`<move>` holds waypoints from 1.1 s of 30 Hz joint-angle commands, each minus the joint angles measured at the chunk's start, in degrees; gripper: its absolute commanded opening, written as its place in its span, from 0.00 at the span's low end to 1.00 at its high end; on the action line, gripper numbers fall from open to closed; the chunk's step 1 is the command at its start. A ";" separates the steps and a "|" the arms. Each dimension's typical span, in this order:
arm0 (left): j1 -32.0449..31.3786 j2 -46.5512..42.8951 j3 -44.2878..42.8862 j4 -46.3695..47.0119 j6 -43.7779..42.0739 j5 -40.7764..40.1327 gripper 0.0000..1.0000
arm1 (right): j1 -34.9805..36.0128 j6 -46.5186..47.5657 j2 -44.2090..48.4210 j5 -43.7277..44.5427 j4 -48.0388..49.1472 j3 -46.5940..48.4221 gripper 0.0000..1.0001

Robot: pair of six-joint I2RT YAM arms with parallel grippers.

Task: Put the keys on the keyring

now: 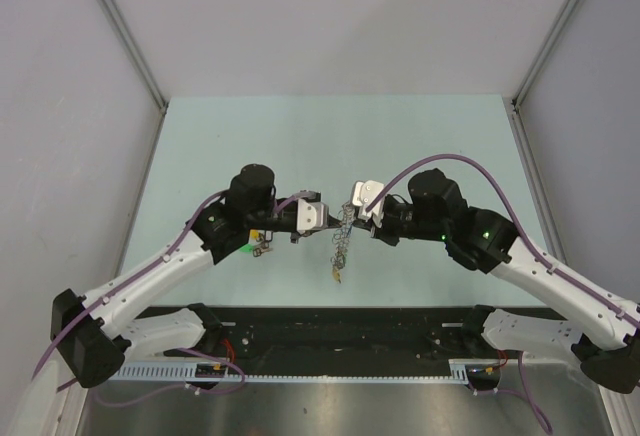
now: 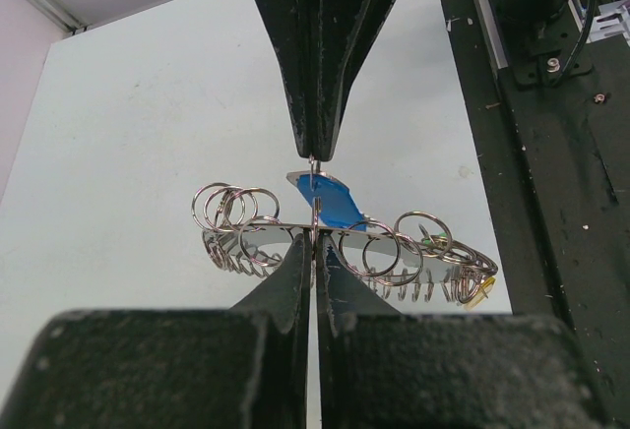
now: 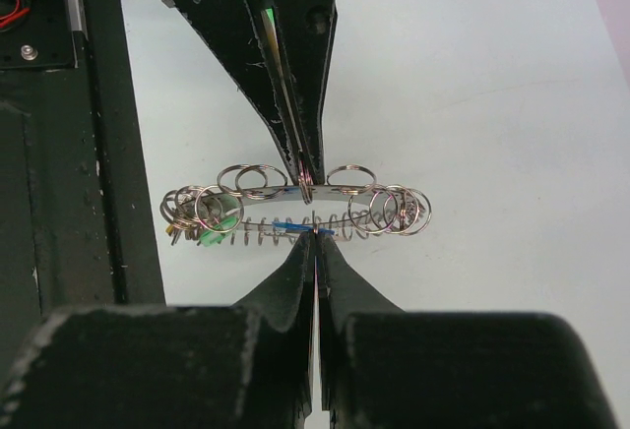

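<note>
Right now the left gripper (image 2: 314, 244) is pinched tight on the keyring (image 2: 246, 224), held up over the table (image 1: 250, 136). The right gripper (image 3: 316, 242) is pinched on the blue-tagged key (image 2: 330, 201). A hard tug could make either one slip out and fall.

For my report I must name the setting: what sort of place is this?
Probably a robot test cell in a lab: a pale green table, plain grey wall panels closing it in, and a left arm and a right arm mounted at its near edge.
</note>
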State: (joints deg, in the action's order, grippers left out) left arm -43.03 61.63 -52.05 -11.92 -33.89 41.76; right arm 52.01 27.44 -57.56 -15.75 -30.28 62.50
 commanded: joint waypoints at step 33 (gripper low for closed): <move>-0.30 0.69 -2.09 1.38 0.14 4.03 0.00 | 0.11 0.33 0.34 -2.62 2.60 0.52 0.00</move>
State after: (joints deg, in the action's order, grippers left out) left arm -43.03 62.43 -52.05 -12.19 -33.87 42.61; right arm 52.01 27.49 -57.56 -17.28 -30.13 62.50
